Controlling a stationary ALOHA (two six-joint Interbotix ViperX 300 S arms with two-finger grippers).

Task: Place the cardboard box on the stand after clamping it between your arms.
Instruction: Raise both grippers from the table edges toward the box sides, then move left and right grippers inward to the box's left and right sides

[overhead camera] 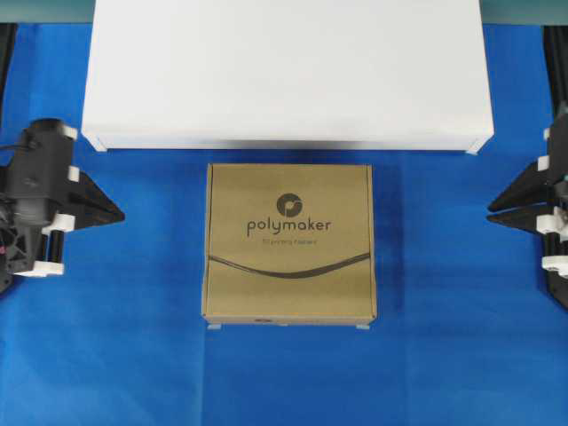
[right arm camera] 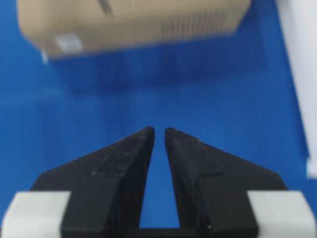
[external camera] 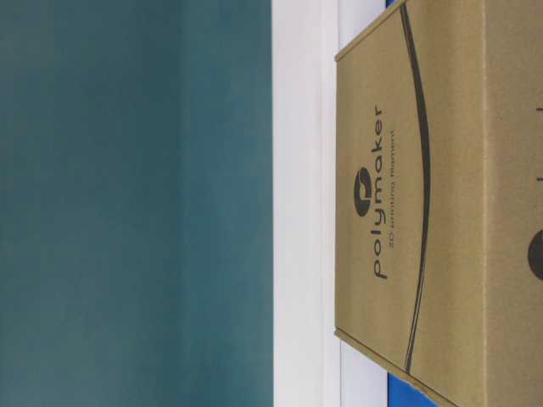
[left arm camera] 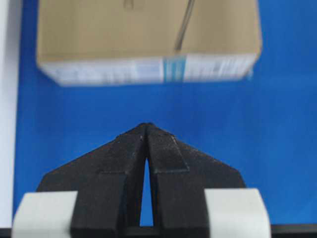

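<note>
The brown cardboard box [overhead camera: 288,244] with the "polymaker" logo lies flat on the blue cloth, just in front of the white stand [overhead camera: 288,71]. My left gripper [overhead camera: 120,213] sits at the left edge, its tips together and pointing at the box's left side, well apart from it. At the right edge my right gripper [overhead camera: 490,210] is shut with only a thin slit between its tips, and it is also apart from the box. The left wrist view has the left gripper [left arm camera: 146,125] facing the box [left arm camera: 148,29]. The right wrist view has the right gripper [right arm camera: 159,130] facing the box [right arm camera: 133,20]. Neither gripper holds anything.
A blue cloth [overhead camera: 284,373] covers the table around the box. The stand's edge shows at the left of the left wrist view [left arm camera: 7,99] and at the right of the right wrist view [right arm camera: 299,74]. A teal wall [external camera: 127,203] stands behind the stand.
</note>
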